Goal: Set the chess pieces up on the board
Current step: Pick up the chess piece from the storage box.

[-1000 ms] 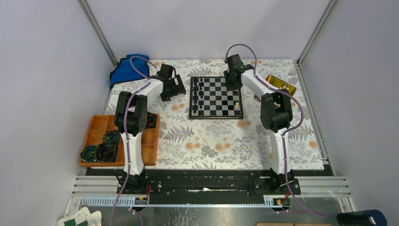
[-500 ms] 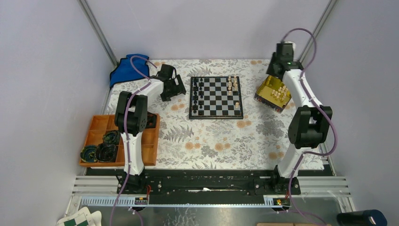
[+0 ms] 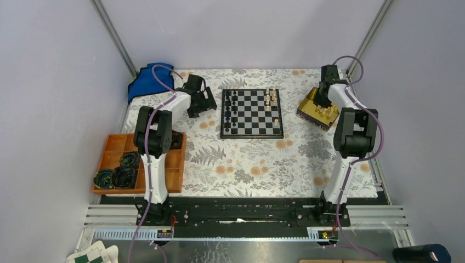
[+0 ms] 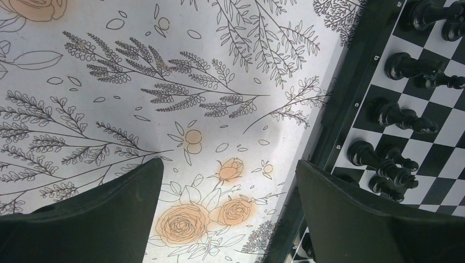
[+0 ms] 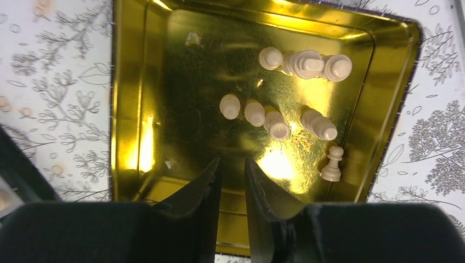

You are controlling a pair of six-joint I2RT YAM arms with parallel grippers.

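Note:
The board [image 3: 252,135] lies at the back middle of the flowered table. Black chess pieces [image 3: 231,112] fill its left columns, and a few pale ones [image 3: 270,97] stand at its right edge. More pale pieces [image 5: 277,123] lie loose in the gold tin [image 5: 123,109], right of the board [image 3: 313,107]. My right gripper [image 5: 231,161] hangs over the tin's near part; it is open by a narrow gap with nothing in it [image 3: 323,98]. My left gripper [image 4: 227,164] is wide open over bare tablecloth, just left of the board's border [image 4: 351,98] and its black pieces [image 4: 400,115].
A blue cloth [image 3: 148,79] lies at the back left corner. An orange tray [image 3: 112,150] holding dark round things [image 3: 123,175] sits at the left front. Metal frame posts and grey walls close in the table. A green-and-white checkered folded thing [image 3: 93,255] lies below the rail.
My right arm has swung from the board's right side over to the gold tin and come down over it, its jaws now closer together. The left arm has not moved.

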